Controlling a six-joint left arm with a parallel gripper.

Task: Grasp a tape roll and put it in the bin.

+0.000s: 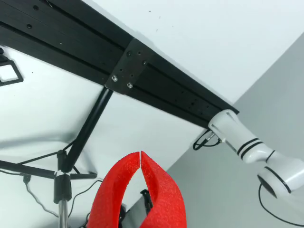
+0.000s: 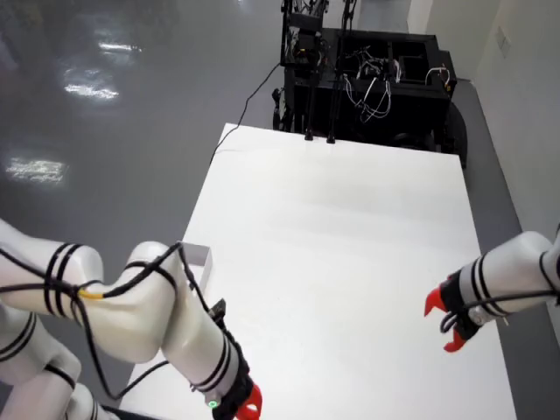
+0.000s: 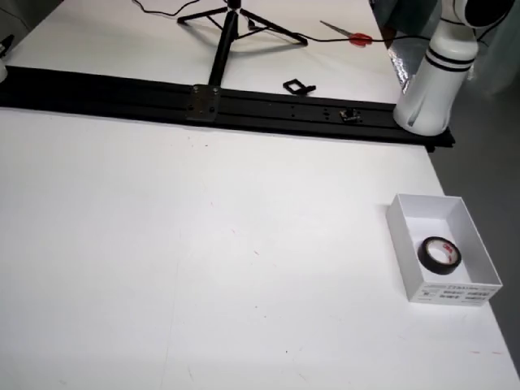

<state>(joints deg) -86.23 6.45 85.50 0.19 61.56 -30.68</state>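
Note:
A black tape roll [image 3: 439,253] lies flat inside the small white bin [image 3: 404,244] near the table's right edge in the side view. My gripper [image 1: 141,154] shows in the view that rides on it. Its two red curved fingers [image 1: 111,190] meet at the tips with nothing between them, and it points at a black rail, not at the bin. From above, the bin [image 2: 199,256] peeks out behind a white arm [image 2: 149,311] whose red fingertip [image 2: 249,404] shows at the bottom edge. The roll is hidden in that view.
A long black rail [image 3: 244,104] crosses the table's far side, with a white arm base [image 3: 426,97] at its right end. A tripod [image 3: 227,24] and cables stand behind it. From above, a second arm with red fingers [image 2: 433,304] hangs over the table's right edge.

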